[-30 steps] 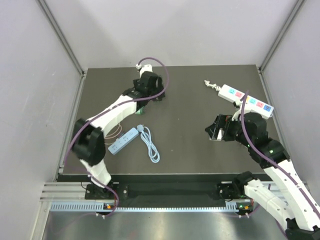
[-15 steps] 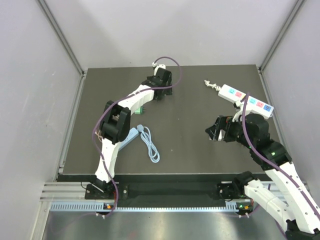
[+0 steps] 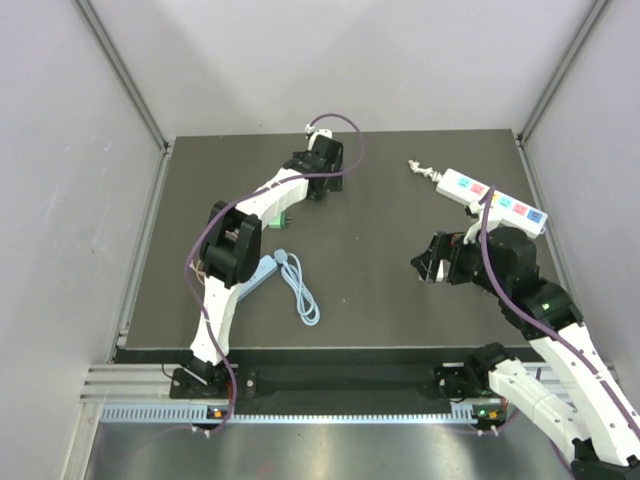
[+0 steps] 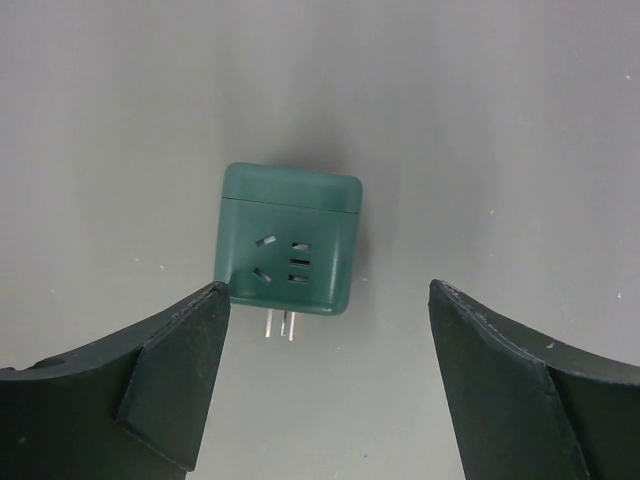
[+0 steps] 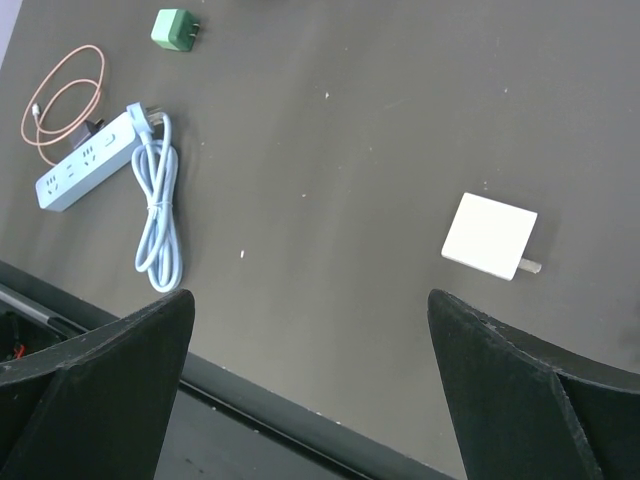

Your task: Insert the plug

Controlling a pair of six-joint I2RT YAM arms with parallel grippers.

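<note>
The green plug [image 4: 290, 240] lies on the dark mat with its metal prongs [image 4: 280, 325] pointing to the right; in the top view the green plug [image 3: 283, 218] sits at the far left-centre. My left gripper [image 4: 328, 300] hovers over it, open, the plug nearer its left finger [image 4: 170, 380] and touching neither finger. From above, the left gripper [image 3: 319, 188] is just right of the plug. My right gripper [image 3: 430, 265] is open and empty over the mat's right half. A white power strip [image 3: 495, 200] with coloured switches lies at the far right.
A light blue power strip [image 5: 85, 165] with its coiled blue cable [image 5: 155, 215] lies at the near left, beside a pink cable loop [image 5: 60, 105]. A white adapter block [image 5: 490, 237] rests below the right gripper [image 5: 310, 300]. Grey walls enclose the mat.
The left arm's elbow swung inward and its gripper shifted a little to the right, then slowed. The right arm has not moved.
</note>
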